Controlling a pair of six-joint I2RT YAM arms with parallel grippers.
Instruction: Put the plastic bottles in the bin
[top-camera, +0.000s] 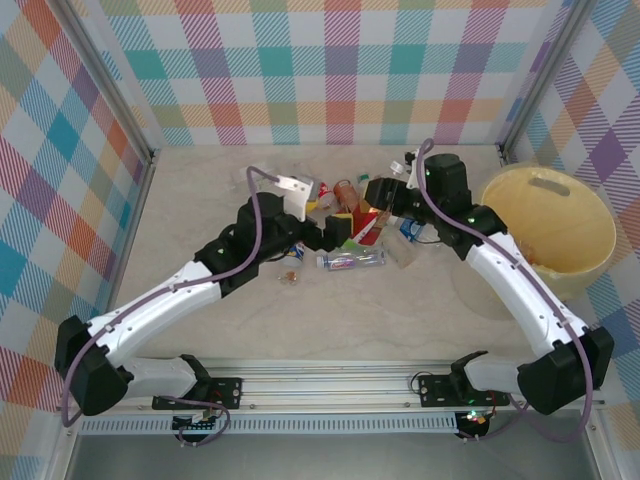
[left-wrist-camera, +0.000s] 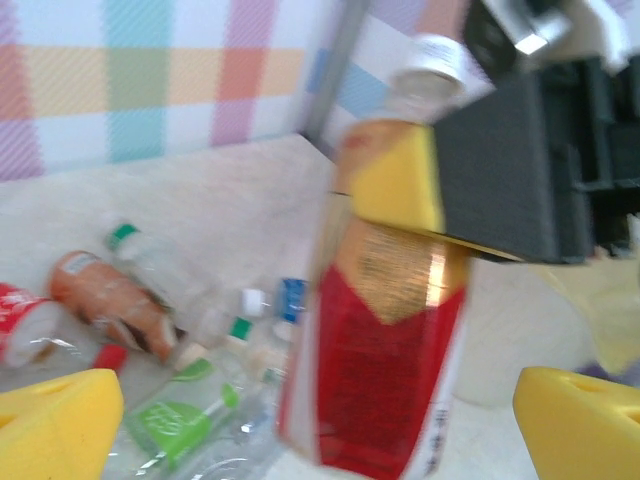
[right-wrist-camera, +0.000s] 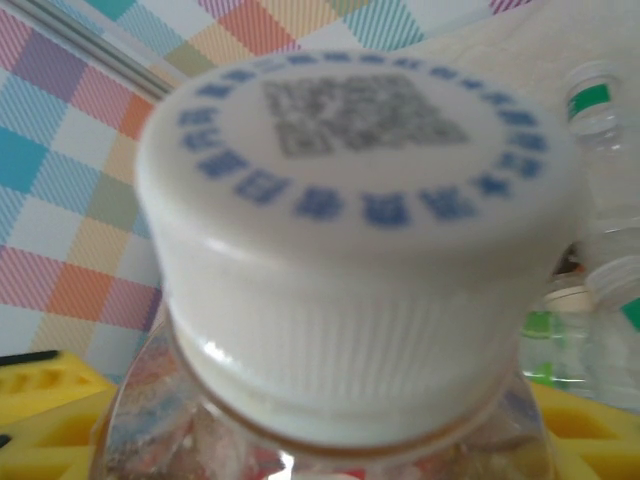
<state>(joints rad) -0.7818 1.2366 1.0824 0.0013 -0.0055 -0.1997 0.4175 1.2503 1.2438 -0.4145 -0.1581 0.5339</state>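
White cap (right-wrist-camera: 350, 230) looms close in the right wrist view, topping the red bottle (left-wrist-camera: 385, 360). Right claw (right-wrist-camera: 320, 420) pinches that bottle high on its body, yellow pads (right-wrist-camera: 50, 410) on either side, and holds it tilted well over.

Left claw (left-wrist-camera: 320, 420) stands wide below it, pads at the lower corners of the left wrist view, touching nothing.

Judging by its look, the bottle is light, with thin walls that dent and a glossy label that may slip. The stiffer shoulder below the cap seems the safest hold.

Further back, loose bottles (left-wrist-camera: 170, 400) lie on the table (left-wrist-camera: 200, 200) at lower left. Bin (top-camera: 580, 225) sits at the right of the top view, beside them.
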